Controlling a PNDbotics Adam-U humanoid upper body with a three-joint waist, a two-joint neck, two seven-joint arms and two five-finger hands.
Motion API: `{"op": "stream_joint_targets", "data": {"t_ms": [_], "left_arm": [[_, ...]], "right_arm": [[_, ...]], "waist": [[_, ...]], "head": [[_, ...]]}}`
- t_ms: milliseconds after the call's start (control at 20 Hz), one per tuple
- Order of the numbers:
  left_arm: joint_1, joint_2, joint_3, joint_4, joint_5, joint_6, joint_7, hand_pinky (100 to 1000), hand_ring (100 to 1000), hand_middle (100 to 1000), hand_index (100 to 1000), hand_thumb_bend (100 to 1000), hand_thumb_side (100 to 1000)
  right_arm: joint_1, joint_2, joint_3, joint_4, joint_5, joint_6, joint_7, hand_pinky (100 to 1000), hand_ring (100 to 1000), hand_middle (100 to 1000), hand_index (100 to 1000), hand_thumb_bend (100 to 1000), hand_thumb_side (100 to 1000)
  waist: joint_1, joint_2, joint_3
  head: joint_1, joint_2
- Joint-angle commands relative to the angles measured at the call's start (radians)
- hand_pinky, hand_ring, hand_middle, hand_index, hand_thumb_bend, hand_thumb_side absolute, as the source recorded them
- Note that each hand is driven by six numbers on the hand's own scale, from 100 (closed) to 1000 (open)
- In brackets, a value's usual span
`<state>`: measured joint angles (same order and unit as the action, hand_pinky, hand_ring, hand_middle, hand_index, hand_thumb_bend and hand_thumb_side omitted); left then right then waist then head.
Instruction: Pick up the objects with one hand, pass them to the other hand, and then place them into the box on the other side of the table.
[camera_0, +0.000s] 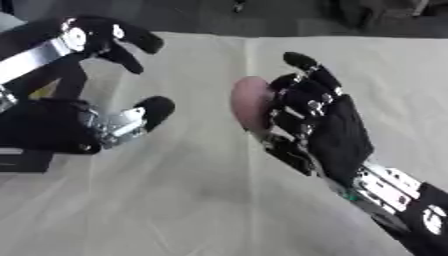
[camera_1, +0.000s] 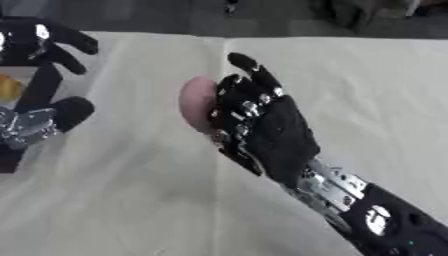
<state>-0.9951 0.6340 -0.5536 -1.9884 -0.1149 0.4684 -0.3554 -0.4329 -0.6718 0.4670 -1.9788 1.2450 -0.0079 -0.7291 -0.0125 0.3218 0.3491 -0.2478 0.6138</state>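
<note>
My right hand (camera_0: 328, 122) reaches in from the lower right, above the middle of the table, with its fingers curled round a pink rounded object (camera_0: 251, 102). The object sticks out on the hand's left side; its far part is hidden behind the fingers. My left hand (camera_0: 105, 75) is at the upper left, open, with fingers and thumb spread wide and facing the pink object across a gap. Nothing lies between its fingers. A bit of yellow-orange (camera_1: 9, 87) shows at the left edge behind the left hand; what it is cannot be made out.
A cream cloth covers the table (camera_0: 201, 200), with creases running toward the near edge. A dark block (camera_0: 22, 161) sits at the left edge under my left arm. Dark floor (camera_0: 262, 15) lies beyond the table's far edge.
</note>
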Motion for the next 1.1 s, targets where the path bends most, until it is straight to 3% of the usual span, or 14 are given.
{"op": "stream_joint_targets", "data": {"t_ms": [50, 350, 700, 1100], "left_arm": [[-0.037, -0.006, -0.01, -0.012, -0.059, 0.013, -0.05, 898, 773, 812, 890, 355, 530], [-0.076, -0.043, -0.03, -0.012, -0.141, 0.021, -0.122, 893, 783, 818, 885, 335, 439], [-0.091, -0.073, -0.046, -0.012, -0.241, 0.063, -0.185, 896, 793, 808, 895, 465, 469], [-0.1, -0.096, -0.056, -0.012, -0.318, 0.127, -0.228, 893, 795, 804, 896, 463, 464]], "right_arm": [[-0.019, -0.003, 0.003, -0.021, 0.005, -0.008, 0.014, 759, 511, 293, 384, 262, 100], [-0.044, 0.01, 0.016, -0.021, 0.012, -0.032, 0.033, 768, 513, 296, 384, 258, 100], [-0.061, 0.022, 0.025, -0.021, 0.022, -0.049, 0.036, 774, 514, 299, 384, 257, 100], [-0.071, 0.03, 0.035, -0.021, 0.041, -0.075, 0.023, 788, 517, 304, 385, 252, 100]], "waist": [[0.005, -0.033, 0.001], [0.006, -0.036, 0.003], [0.004, -0.037, 0.002], [0.002, -0.037, -0.002]], "head": [[0.003, 0.005], [0.01, 0.013], [0.021, 0.009], [0.025, 0.004]]}}
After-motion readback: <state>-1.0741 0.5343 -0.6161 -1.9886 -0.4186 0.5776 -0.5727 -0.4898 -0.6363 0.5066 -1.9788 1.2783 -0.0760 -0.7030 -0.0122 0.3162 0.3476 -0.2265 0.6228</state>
